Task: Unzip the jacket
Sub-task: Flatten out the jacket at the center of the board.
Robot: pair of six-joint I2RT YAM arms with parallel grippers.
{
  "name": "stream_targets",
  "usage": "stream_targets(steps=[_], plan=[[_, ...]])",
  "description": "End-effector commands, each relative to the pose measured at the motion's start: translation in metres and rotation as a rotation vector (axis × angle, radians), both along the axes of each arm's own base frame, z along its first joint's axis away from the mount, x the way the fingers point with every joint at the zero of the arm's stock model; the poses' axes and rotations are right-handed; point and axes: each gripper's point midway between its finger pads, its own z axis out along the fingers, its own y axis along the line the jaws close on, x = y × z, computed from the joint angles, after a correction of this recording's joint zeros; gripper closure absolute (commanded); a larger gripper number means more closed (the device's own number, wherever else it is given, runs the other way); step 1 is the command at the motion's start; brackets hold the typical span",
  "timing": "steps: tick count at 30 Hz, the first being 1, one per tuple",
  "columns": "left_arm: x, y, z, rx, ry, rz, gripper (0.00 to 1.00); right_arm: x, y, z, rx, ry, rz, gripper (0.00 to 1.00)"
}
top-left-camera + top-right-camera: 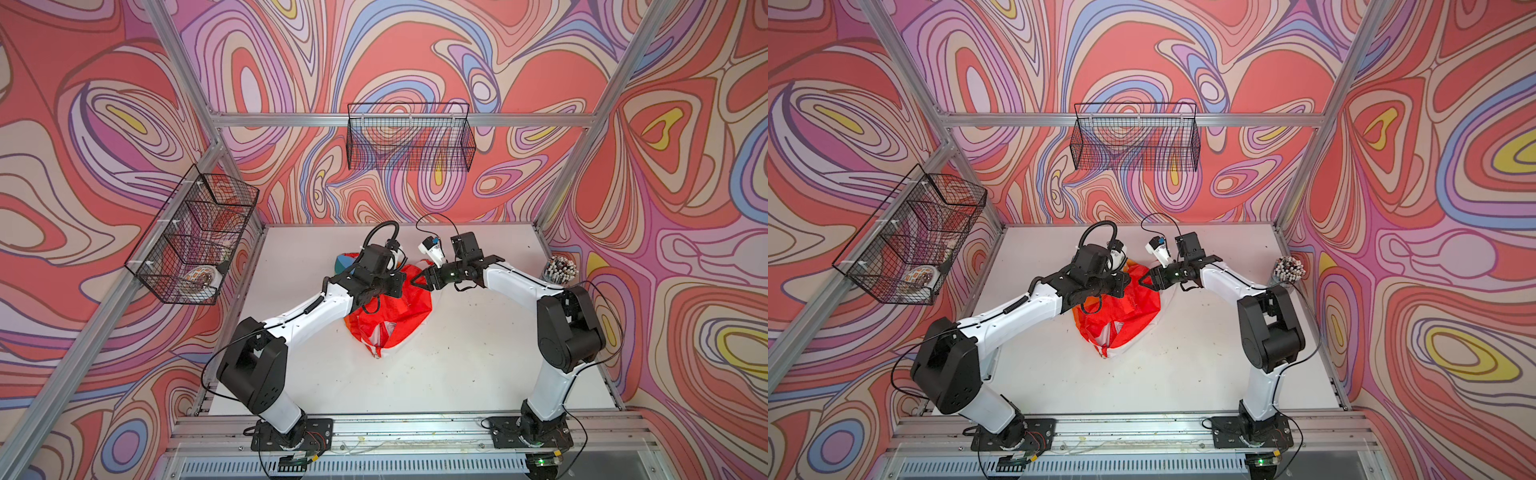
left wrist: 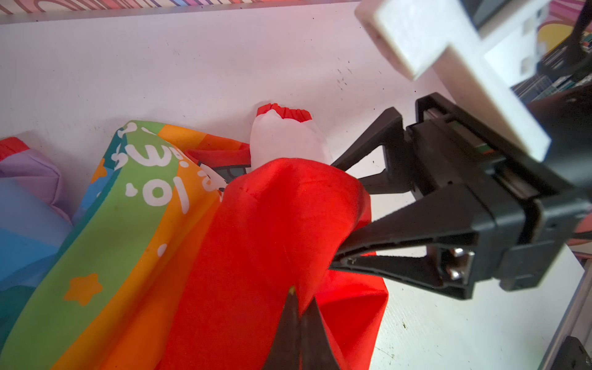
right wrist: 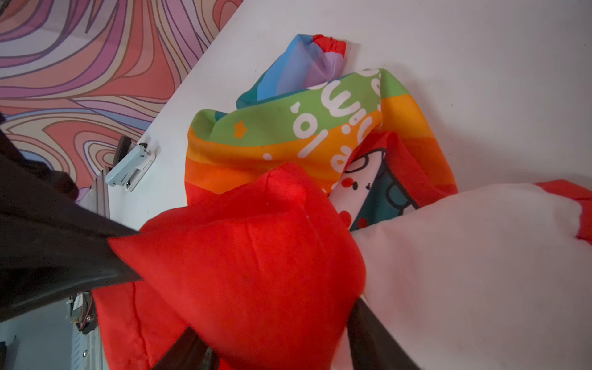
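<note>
Jacket (image 1: 390, 316) lies bunched in a heap at the middle of the table (image 1: 457, 353), red hood (image 3: 250, 256) uppermost, front not laid flat. My left claw (image 2: 298, 320) is clamped tight on a pinch of hood cloth at the heap's 12 o'clock edge in both top views. My right claw (image 1: 416, 281) sits at 1 o'clock, jaws part-way apart with a fold of the hood bulging between them; I cannot tell whether the pads press it. The rainbow panel (image 3: 288, 137) with white lettering and the cartoon panel (image 3: 368, 192) show under the hood; a rainbow sleeve (image 1: 343, 266) pokes out at 11 o'clock. Zipper not made out in any view. Judgement: early stage, only the hood is handled. Left to do: expose the front, find the pull, draw it down the whole length
</note>
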Motion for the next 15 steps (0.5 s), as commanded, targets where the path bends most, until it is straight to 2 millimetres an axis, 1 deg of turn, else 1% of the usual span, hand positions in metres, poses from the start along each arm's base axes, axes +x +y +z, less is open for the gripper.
stream_targets(steps=[1, 3, 5, 7, 8, 9, 10, 12, 13, 15], plan=[[-0.003, 0.003, 0.018, -0.017, -0.021, -0.005, 1.00, 0.001, 0.011, 0.006, 0.040, -0.012, 0.034, 0.47], [-0.002, 0.004, 0.021, -0.022, -0.025, -0.002, 1.00, 0.000, 0.013, 0.008, 0.061, -0.010, 0.030, 0.54], [-0.001, 0.007, 0.026, -0.028, -0.031, 0.011, 1.00, 0.000, 0.013, 0.013, 0.082, -0.016, 0.012, 0.66], [0.001, 0.016, 0.031, -0.042, -0.036, 0.054, 1.00, 0.000, 0.010, 0.019, 0.093, -0.032, -0.019, 0.84], [0.002, 0.022, 0.034, -0.051, -0.042, 0.077, 1.00, 0.001, 0.007, 0.023, 0.088, -0.051, -0.048, 0.90], [0.003, 0.030, 0.039, -0.064, -0.051, 0.108, 0.96, 0.003, 0.000, 0.032, 0.078, -0.080, -0.096, 0.97], [0.004, 0.040, 0.044, -0.078, -0.066, 0.139, 0.85, 0.005, -0.008, 0.036, 0.058, -0.101, -0.149, 1.00], [0.004, 0.060, 0.053, -0.099, -0.094, 0.198, 0.62, 0.011, -0.027, 0.047, 0.011, -0.151, -0.271, 1.00], [0.003, 0.072, 0.057, -0.099, -0.105, 0.232, 0.56, 0.014, -0.041, 0.050, -0.022, -0.167, -0.342, 1.00], [0.003, 0.094, 0.061, -0.083, -0.119, 0.294, 0.47, 0.017, -0.067, 0.057, -0.085, -0.193, -0.472, 1.00]])
